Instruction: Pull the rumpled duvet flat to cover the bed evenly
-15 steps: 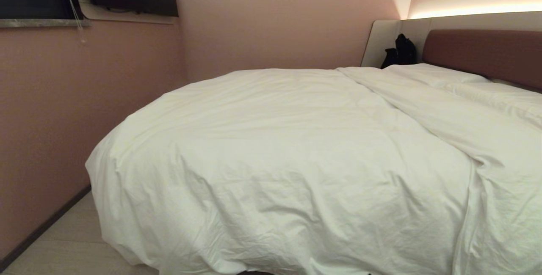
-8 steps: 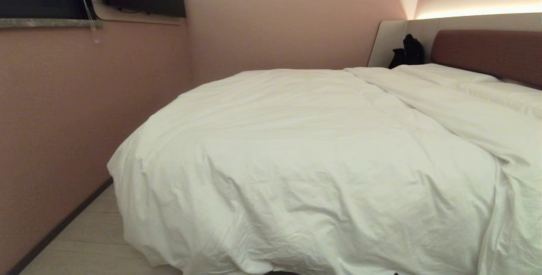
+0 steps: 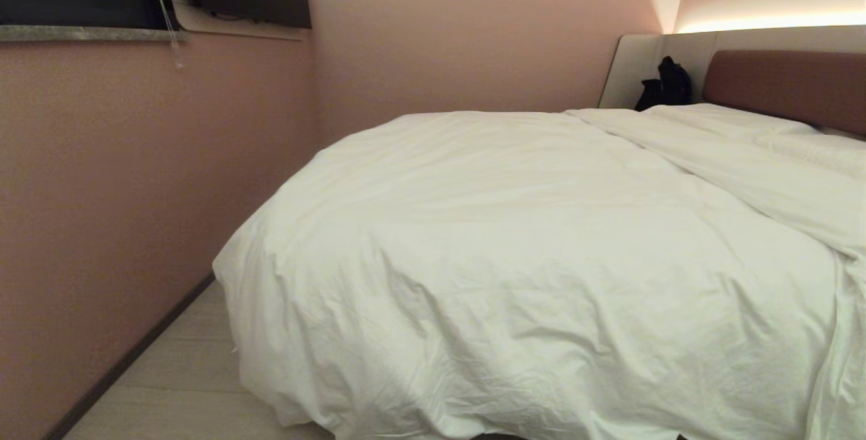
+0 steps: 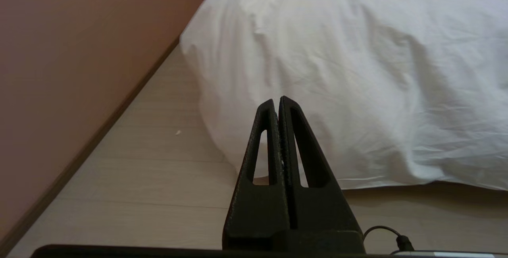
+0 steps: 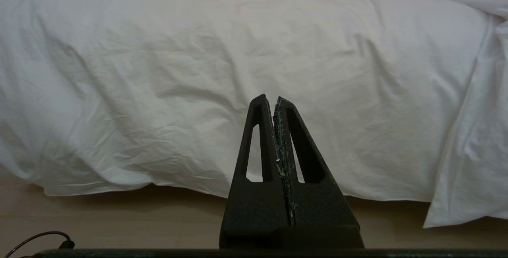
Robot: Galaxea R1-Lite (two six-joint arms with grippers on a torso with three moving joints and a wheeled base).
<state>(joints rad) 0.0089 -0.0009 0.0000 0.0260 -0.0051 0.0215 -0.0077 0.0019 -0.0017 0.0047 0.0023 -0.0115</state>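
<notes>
Left gripper closed, empty, pointing 12 o'clock. Right gripper closed, empty, likewise 12 o'clock.

Left gripper fingers pressed together, holding nothing, clear of fabric. Ahead: duvet corner draped over bed end, hem just above pale floor. Pink wall, dark skirting alongside.

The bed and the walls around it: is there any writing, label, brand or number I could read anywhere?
None. No words, labels, brands or numbers can be read in any view.
The duvet is plain white, with no tag showing.
The headboard and the wall are bare.
The dark object beside the headboard shows no readable marking.
</notes>
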